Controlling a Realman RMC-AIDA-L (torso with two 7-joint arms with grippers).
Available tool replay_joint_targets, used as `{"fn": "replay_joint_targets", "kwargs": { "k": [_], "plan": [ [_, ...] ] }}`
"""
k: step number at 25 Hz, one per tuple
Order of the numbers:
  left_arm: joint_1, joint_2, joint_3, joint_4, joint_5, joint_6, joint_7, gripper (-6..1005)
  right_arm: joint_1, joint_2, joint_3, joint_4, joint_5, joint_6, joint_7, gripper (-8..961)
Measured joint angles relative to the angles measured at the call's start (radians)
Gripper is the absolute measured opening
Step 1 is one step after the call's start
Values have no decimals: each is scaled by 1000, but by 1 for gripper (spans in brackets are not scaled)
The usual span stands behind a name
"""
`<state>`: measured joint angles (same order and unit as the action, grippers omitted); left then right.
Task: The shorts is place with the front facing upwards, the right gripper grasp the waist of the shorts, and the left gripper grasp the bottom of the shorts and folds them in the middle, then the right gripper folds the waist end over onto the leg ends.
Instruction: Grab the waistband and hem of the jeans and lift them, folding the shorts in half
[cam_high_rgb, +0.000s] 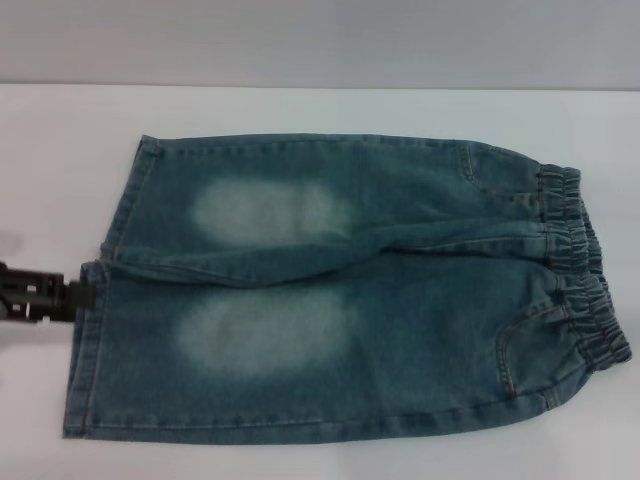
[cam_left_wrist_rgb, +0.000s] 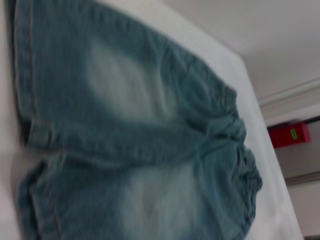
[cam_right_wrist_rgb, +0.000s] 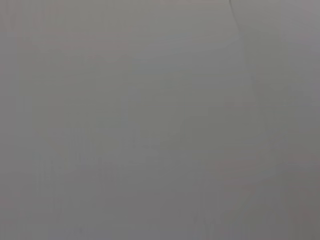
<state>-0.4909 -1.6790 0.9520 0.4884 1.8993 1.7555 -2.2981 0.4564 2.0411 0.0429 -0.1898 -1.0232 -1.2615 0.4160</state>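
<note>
The shorts (cam_high_rgb: 340, 290) lie flat and front up on the white table (cam_high_rgb: 300, 110), both pale thigh patches showing. The gathered waist (cam_high_rgb: 580, 270) is at the right. The bottom of the shorts, the two straight leg ends (cam_high_rgb: 92, 360), points left. My left gripper (cam_high_rgb: 78, 294) comes in from the left edge, and its black tip hovers above the top corner of the near leg's hem. The left wrist view looks along the shorts (cam_left_wrist_rgb: 135, 140) from the hems (cam_left_wrist_rgb: 25, 75) toward the waist (cam_left_wrist_rgb: 245, 165). The right gripper is out of view, and its wrist view shows only a plain grey surface.
Bare white table borders the shorts at the back and left, and a pale wall stands behind the table. A red box with a green label (cam_left_wrist_rgb: 289, 135) shows beyond the table in the left wrist view.
</note>
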Motion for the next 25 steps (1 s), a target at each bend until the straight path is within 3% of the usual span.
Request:
{"fn": "replay_joint_targets", "kwargs": {
  "k": [10,25],
  "plan": [
    [22,-8,-1,-20,69,20,-40,694,-18,-9,-6,3,0,1,3,548],
    [50,-52,-3,-21,212,-12,-43,695,-35,-4,-13,7,-11,-8,4,547]
  ]
}}
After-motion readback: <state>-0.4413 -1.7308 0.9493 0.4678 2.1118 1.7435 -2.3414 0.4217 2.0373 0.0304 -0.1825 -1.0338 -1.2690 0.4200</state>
